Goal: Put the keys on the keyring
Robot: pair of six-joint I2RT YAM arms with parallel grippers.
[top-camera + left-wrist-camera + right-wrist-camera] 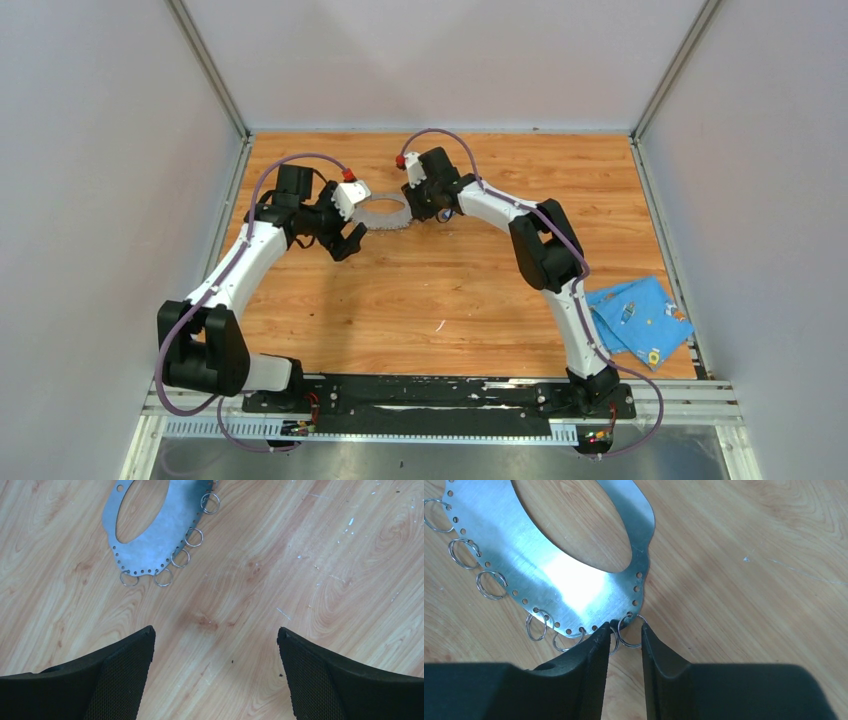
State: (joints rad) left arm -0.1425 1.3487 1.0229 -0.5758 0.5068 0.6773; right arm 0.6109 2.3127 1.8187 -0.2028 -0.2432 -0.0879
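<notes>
Steadying the keyring [574, 587], flat at the counter's [450, 290] 11 o'clock, seems why my right tool [626, 627] sits half-closed about its 3 o'clock loop [629, 646], grip unclear; my left tool [215, 628] hangs wide, empty, at 9.

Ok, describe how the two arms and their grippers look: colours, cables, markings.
The left arm and right arm have white shells over black joints, on a black base rail. A purple-grey cable loops along each, with a red plug near the wrist. The left gripper and right gripper have black tapered fingers with finely meshed pads. No lettering is readable.
</notes>
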